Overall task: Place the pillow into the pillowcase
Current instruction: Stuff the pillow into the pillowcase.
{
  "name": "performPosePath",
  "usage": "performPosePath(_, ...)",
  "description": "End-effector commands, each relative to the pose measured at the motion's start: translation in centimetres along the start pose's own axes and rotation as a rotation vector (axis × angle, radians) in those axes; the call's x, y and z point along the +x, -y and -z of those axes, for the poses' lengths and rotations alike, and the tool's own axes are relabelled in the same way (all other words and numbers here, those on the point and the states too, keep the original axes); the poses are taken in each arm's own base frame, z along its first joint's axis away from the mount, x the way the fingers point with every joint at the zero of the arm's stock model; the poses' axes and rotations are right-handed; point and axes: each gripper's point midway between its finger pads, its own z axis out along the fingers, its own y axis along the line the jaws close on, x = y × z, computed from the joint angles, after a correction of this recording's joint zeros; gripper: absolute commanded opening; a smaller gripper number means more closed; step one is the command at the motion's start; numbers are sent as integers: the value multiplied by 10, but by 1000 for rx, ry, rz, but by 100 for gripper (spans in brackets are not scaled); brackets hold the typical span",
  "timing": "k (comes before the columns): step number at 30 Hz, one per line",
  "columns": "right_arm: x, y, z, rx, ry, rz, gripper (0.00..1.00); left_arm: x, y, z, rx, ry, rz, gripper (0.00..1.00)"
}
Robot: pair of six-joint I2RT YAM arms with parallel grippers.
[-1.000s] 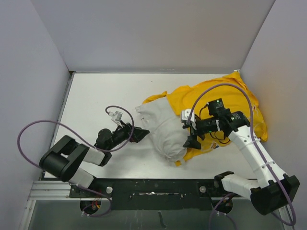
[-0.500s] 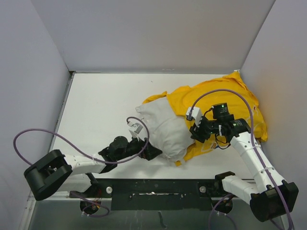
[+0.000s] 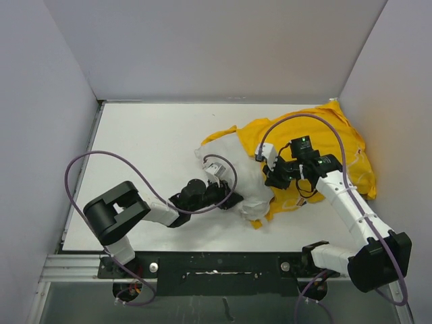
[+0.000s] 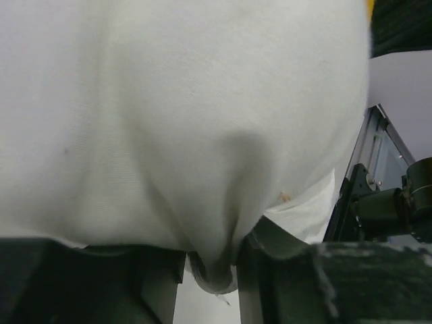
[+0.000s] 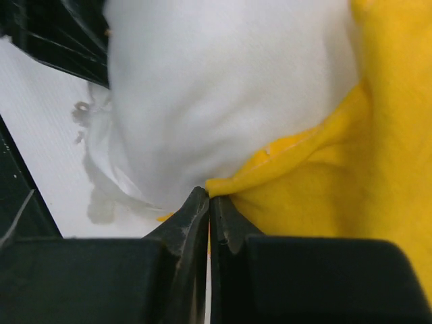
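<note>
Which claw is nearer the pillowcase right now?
Right. The right claw pinches the pillowcase edge; the left claw grips the pillow, clear of the yellow cloth.

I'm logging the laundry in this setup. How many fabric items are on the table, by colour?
White pillow: 1
Yellow pillowcase: 1
Total: 2

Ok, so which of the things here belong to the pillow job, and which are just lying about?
In the job: pillow, pillowcase, left gripper pinching the pillow, right gripper shut on the pillowcase edge.
Just there: purple cables, table, walls.
</note>
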Motion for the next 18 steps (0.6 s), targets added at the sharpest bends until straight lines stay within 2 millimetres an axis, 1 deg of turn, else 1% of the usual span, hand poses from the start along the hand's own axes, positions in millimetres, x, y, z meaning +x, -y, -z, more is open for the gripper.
performPosePath(1, -71, -11, 19, -115, 192, 182, 0, -85, 50, -15, 217, 289, -226, 19)
performPosePath(3, -104, -24, 32, -205, 294, 241, 0, -103, 62, -12, 286, 348, -316, 10)
performPosePath(6, -145, -46, 47, -349, 401, 292, 0, -125, 76, -2, 370, 420, -422, 5)
performPosePath(8, -167, -56, 50, -419, 449, 289, 0, -132, 80, 4, 405, 443, -464, 3)
performPosePath(10, -183, -64, 45, -486, 479, 271, 0, -134, 83, 8, 424, 455, -489, 2)
performPosePath(12, -192, -70, 38, -557, 492, 246, 0, -128, 83, 8, 428, 444, -497, 1)
performPosePath(14, -194, -81, 33, -631, 487, 230, 0, -118, 77, 5, 410, 429, -492, 1)
performPosePath(16, -189, -99, 35, -701, 487, 255, 0, -111, 63, 2, 370, 436, -479, 1)
performPosePath(17, -184, -109, 37, -728, 484, 272, 0, -107, 51, 1, 334, 437, -467, 0)
performPosePath(18, -176, -118, 40, -749, 475, 287, 0, -103, 32, -1, 278, 427, -442, 0)
